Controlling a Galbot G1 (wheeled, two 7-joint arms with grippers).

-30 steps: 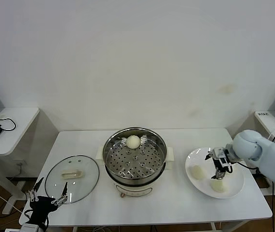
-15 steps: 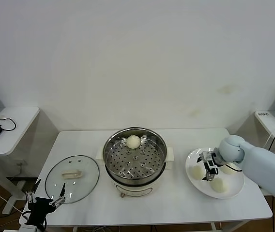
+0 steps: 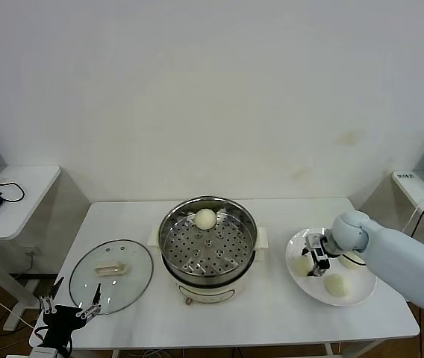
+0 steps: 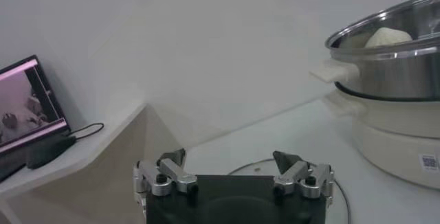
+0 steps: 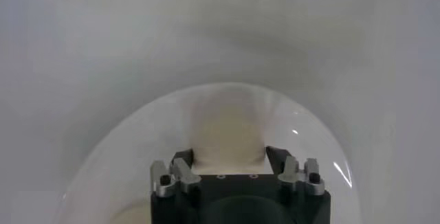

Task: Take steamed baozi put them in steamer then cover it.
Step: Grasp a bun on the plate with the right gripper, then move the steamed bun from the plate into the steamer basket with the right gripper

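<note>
The right end effector (image 3: 316,262) is low over the white plate (image 3: 350,294) at the bench's (image 3: 272,313) right side, its fingers spread and straddling one bun (image 5: 228,132), one finger on each side of it. Two more buns (image 3: 335,284) lie on the same plate, near the first. A fourth bun (image 3: 205,218) sits inside the steamer (image 3: 207,246) at mid-bench, against its far wall. The glass lid (image 3: 112,274) lies flat on the bench left of the steamer, its oblong handle (image 3: 110,269) running left to right. The left end effector (image 3: 70,312) hangs above the bench's front-left corner, fingers apart
</note>
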